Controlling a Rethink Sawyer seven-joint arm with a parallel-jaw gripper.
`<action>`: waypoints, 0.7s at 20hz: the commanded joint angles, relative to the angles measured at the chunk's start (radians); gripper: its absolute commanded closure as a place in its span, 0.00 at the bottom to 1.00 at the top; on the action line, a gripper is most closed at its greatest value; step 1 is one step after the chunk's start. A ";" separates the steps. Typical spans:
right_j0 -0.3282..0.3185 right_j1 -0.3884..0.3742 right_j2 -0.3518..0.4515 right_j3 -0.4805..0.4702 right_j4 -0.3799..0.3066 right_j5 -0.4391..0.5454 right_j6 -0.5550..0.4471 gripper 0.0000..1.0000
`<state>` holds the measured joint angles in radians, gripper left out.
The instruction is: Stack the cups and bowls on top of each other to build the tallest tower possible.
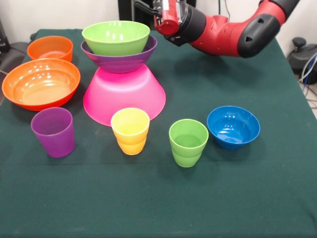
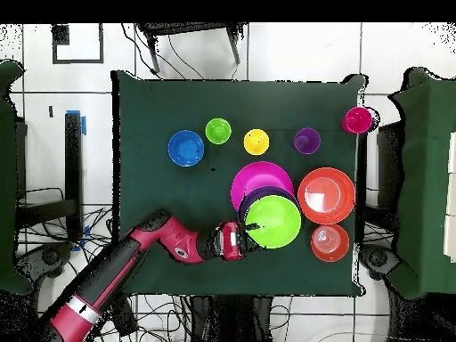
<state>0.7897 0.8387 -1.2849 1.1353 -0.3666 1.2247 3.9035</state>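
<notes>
The tower stands at the table's middle: an inverted pink bowl (image 1: 124,96), a purple bowl (image 1: 119,58) upright on it, and a lime green bowl (image 1: 115,37) nested on top. In the overhead view the green bowl (image 2: 272,222) covers most of the pile. My gripper (image 1: 147,7) (image 2: 249,239) hangs just behind the tower's top, beside the green bowl's rim, with nothing seen in it. The purple cup (image 1: 53,131), yellow cup (image 1: 130,130) and green cup (image 1: 188,142) stand in a row in front. The pink cup (image 2: 357,119) stands at a table corner.
A large orange bowl (image 1: 40,83) and a small orange bowl (image 1: 50,48) sit left of the tower. A small blue bowl (image 1: 233,126) sits right of the green cup. My red arm (image 1: 233,29) reaches in from the top right.
</notes>
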 commanded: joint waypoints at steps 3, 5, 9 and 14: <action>0.044 -0.066 0.162 -0.021 -0.038 -0.220 -0.025 0.00; 0.051 -0.079 0.165 -0.006 -0.042 -0.229 -0.041 0.00; 0.059 -0.111 0.175 0.033 -0.062 -0.310 -0.034 0.00; 0.075 -0.175 0.198 0.078 -0.073 -0.370 -0.059 0.00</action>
<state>0.8467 0.7096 -1.2518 1.2359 -0.4222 0.9893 3.9035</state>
